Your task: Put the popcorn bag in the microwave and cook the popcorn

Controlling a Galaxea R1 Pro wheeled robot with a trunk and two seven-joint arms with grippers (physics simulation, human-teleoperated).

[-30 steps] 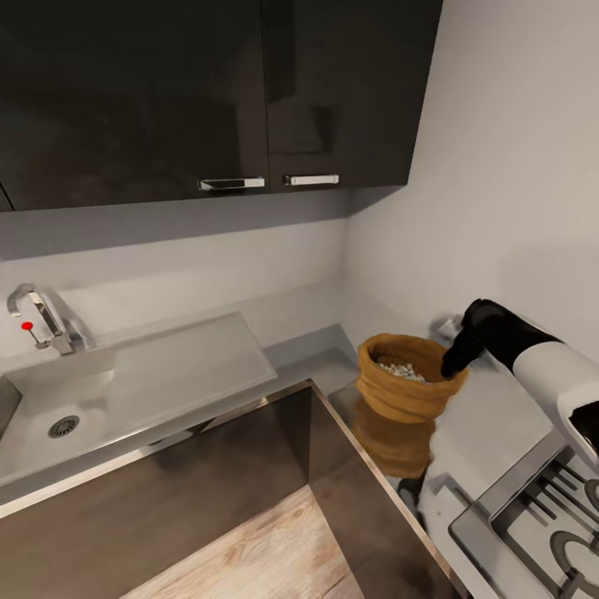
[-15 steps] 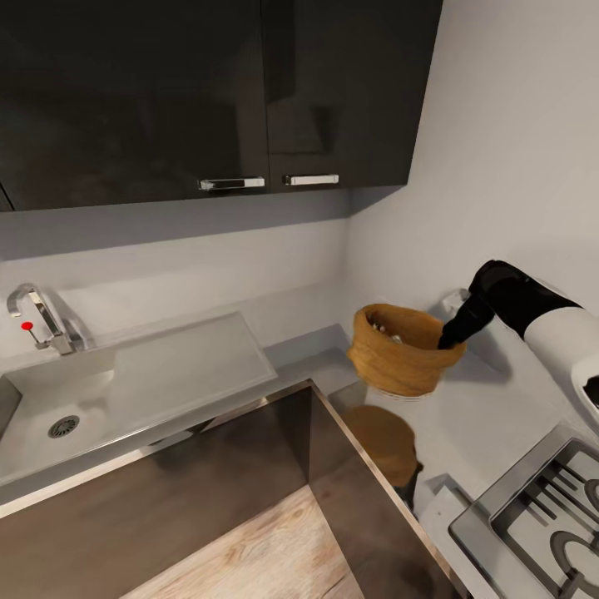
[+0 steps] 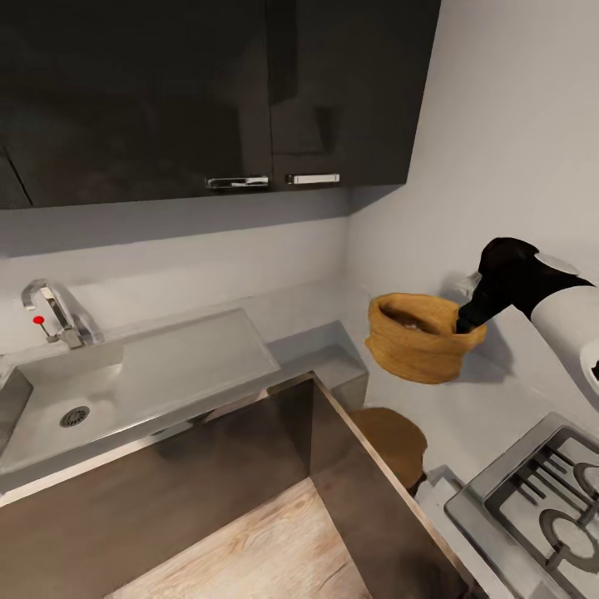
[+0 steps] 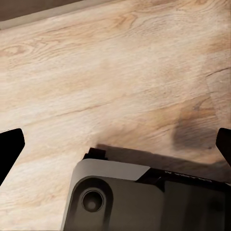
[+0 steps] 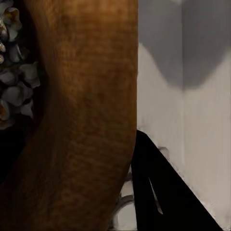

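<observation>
Burlap popcorn bag [image 3: 420, 339] hung clear above the countertop [image 3: 466, 416], near its back corner beside the hob [image 3: 541, 507], pinched at the rim by the right gripper [image 3: 466, 323]. Popcorn [image 5: 10, 72] lay inside. Left gripper [image 4: 115, 144] stood open over wood floor [image 4: 110, 72].

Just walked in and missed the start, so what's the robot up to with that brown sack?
The right gripper has the popcorn bag pinched by its rolled rim and holds it lifted clear of the grey countertop, near the wall corner; the bag's reflection lies on the metal below. Pale popcorn sits inside the sack. The sink is off to the left and the gas hob is at the lower right. The left gripper hangs open over the wood floor, holding nothing.
</observation>
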